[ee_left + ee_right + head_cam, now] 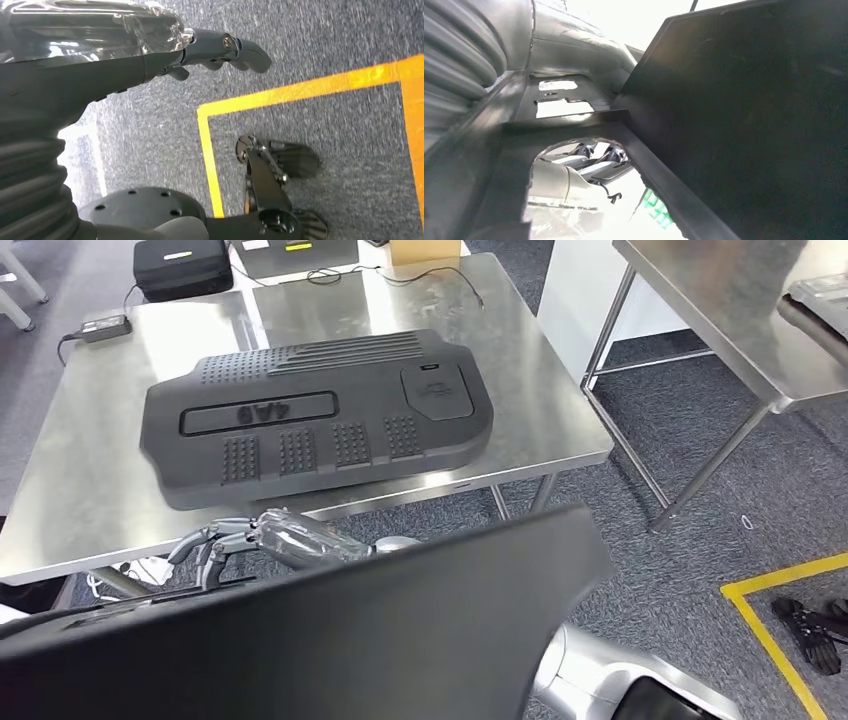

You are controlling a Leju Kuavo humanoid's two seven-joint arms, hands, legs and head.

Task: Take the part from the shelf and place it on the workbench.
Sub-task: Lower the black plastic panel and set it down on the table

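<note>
Head view, obstruction: a large dark part [400, 630] fills the frame from 9 o'clock through 6 o'clock to 4 o'clock. It is tilted and held off the floor in front of the workbench [90, 470], not on it, and its lower edges are cut off by the frame. In the right wrist view the same part's dark underside sits tight against the camera, showing a rough-edged opening. The right hand [569, 50] holds the part; its fingers are visible. The right hand [240, 538] shows just past the part's upper edge at 8 o'clock, below the workbench rim. In the left wrist view the left hand's fingers [240, 50] reach out over grey carpet with nothing between them, and clear film wraps the back of the hand. A second black part [315, 415] lies flat at the workbench centre; its recessed panel carries raised characters that read 4A9 upside down. A small badge on it at 1 o'clock is too small to read. At 11 o'clock, a black case [182, 265] bears an illegible white label, with a power adapter [105, 327] near it. Yellow floor tape [780, 585] lies at 4 o'clock.
</note>
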